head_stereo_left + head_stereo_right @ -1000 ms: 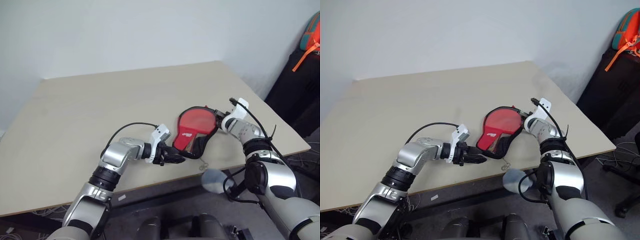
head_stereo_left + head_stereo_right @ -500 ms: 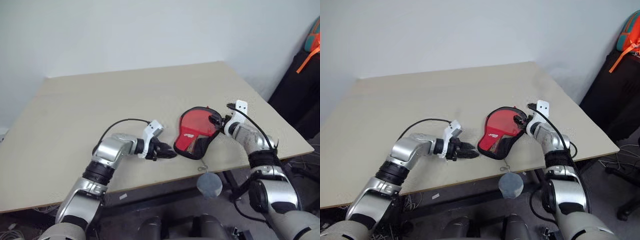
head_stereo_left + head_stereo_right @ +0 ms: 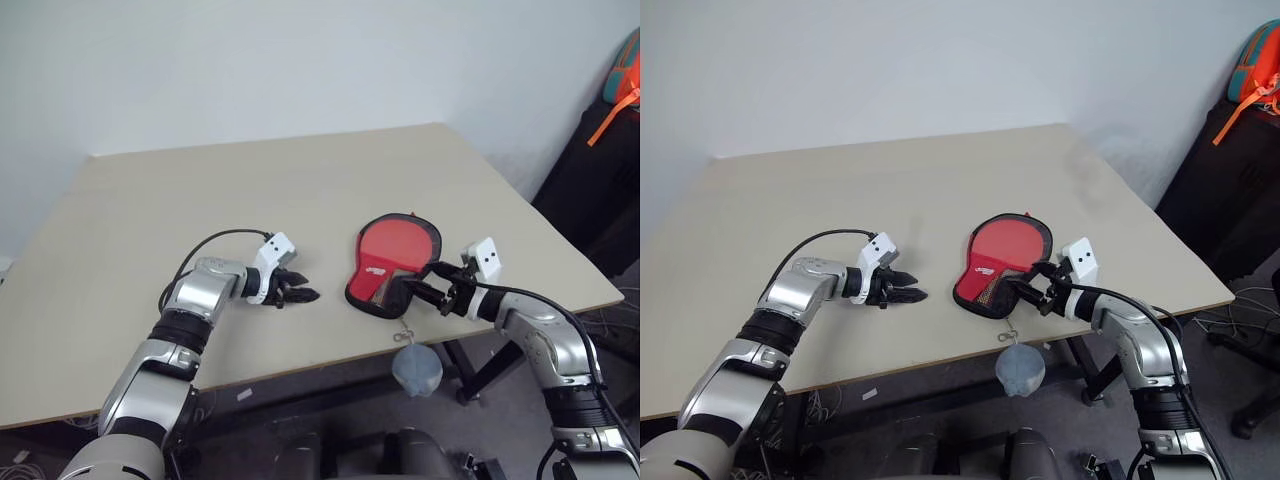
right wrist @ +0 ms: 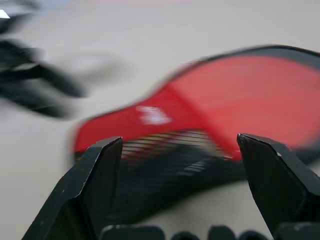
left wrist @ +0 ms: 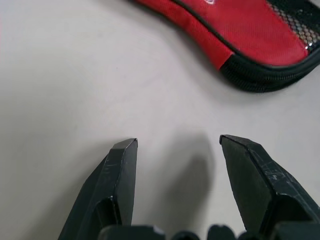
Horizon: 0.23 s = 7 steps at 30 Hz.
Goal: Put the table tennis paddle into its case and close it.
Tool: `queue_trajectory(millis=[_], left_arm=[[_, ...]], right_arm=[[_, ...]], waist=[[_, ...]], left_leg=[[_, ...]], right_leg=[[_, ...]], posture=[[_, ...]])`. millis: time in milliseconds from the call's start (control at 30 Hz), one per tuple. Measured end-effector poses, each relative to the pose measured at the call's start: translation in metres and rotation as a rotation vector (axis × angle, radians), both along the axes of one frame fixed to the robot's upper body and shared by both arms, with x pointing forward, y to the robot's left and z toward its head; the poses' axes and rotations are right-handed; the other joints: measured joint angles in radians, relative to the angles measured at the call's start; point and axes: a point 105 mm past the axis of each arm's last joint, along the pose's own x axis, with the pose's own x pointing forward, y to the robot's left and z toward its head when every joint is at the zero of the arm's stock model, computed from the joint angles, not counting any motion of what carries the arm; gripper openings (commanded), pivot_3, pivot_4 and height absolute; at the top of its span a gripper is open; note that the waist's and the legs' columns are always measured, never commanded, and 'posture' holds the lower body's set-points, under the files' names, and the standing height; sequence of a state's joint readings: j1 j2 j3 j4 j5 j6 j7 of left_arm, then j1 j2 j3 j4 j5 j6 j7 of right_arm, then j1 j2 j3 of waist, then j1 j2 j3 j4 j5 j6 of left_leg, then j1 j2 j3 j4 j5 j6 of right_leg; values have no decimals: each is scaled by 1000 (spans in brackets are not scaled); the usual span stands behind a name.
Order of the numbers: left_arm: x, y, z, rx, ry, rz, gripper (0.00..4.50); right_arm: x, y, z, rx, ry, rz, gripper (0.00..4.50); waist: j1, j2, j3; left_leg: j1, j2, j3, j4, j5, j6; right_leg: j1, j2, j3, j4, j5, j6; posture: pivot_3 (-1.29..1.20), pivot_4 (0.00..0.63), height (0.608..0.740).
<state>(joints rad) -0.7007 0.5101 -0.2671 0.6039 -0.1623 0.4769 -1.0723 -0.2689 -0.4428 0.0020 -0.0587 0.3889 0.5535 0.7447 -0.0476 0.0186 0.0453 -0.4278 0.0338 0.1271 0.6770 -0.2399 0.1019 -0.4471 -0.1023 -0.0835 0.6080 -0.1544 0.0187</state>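
A: Start with the big things. What's on the table point(image 3: 200, 190)?

B: The red case point(image 3: 392, 262) lies flat near the front edge, toward the right side, round end pointing away, narrow black-trimmed end toward the robot. I can't see a separate paddle; a red round shape fills the case, so I judge the paddle is inside, but I can't tell for sure.

A: Is the zip shut?

B: Can't tell. In the left wrist view the near edge looks closed along the black trim, but the far side is hidden. A small grey pouch point(image 3: 416, 369) hangs on a cord below the table edge, under the narrow end of the case.

A: And the claws?

B: The right gripper point(image 3: 426, 293) sits just beside the narrow end, fingers spread wide, holding nothing. The left gripper point(image 3: 300, 295) hovers over bare tabletop, apart from the case, fingers partly spread, also empty.

A: What could go wrong?

B: The case sits close to the edge. If the right claw nudges it toward the robot, with that pouch pulling down, it could slide off. And with neither claw pinning it, tugging any open zip would just drag the whole case along.
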Motion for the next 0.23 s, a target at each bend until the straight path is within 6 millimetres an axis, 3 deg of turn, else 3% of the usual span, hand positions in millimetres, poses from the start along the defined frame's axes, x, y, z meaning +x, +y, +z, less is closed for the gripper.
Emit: queue_trajectory(millis=[233], left_arm=[[-2, 0, 0, 1, -6, -5, 2771]], right_arm=[[-2, 2, -10, -25, 51, -15, 3963]], waist=[[5, -2, 0]], left_leg=[[-1, 0, 0, 0, 0, 0]], right_leg=[[-1, -1, 0, 0, 0, 0]], posture=[[0, 0, 740]])
